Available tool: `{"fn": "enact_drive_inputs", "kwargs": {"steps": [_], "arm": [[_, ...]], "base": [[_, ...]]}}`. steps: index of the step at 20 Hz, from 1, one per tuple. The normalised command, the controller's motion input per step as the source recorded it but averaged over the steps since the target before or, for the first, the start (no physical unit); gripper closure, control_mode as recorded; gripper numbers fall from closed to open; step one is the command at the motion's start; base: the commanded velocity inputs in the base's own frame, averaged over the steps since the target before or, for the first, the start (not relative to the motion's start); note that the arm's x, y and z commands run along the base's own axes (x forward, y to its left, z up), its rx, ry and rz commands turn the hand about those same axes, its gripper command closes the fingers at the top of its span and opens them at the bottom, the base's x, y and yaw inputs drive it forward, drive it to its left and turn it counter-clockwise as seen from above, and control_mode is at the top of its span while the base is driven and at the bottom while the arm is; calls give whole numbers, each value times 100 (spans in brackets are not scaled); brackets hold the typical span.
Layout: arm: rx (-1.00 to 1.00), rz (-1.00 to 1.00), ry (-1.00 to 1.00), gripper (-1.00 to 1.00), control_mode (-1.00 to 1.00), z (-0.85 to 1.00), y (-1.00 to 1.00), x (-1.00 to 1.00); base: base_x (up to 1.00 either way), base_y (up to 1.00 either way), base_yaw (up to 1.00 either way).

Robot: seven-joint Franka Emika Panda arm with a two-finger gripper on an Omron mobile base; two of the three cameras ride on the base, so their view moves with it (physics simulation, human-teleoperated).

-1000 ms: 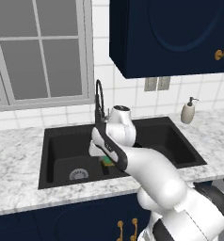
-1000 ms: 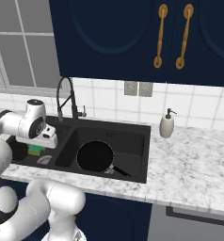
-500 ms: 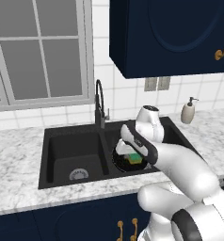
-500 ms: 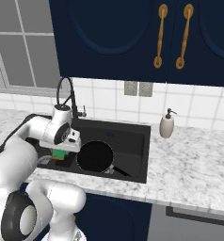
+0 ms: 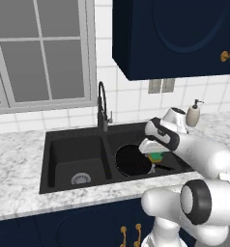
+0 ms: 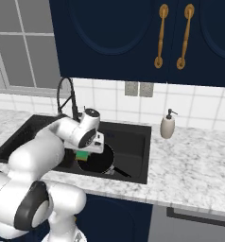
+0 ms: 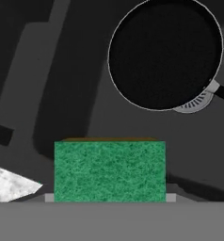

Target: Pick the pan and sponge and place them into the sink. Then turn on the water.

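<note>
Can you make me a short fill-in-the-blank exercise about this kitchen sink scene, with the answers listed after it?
1. The gripper holds the ____ above the sink.
2. The pan lies in the ____ basin as seen from the robot.
3. The faucet is running no ____.
4. The soap dispenser stands on the counter to the ____ of the sink.

Answers: sponge; right; water; right

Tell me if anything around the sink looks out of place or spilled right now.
Nothing stands out. The pan lies flat in the right basin of the sink, partly covering its drain, and the sponge sits squarely between the fingers above that basin. No water runs from the faucet.
</note>
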Motion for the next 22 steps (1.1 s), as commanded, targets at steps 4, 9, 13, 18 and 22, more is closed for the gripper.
{"fn": "enact_drive_inputs", "kwargs": {"steps": [4, 9, 13, 18, 22], "arm": [[2, 3, 0, 100, -100, -14, -28, 63], [0, 0, 0, 100, -100, -37, -3, 61], [0, 0, 0, 100, -100, -49, 0, 58], [0, 0, -2, 100, -100, -49, 0, 48], [0, 0, -1, 100, -100, -32, 0, 52]], "base": [[0, 0, 0], [0, 0, 0], [0, 0, 0], [0, 0, 0], [0, 0, 0]]}}
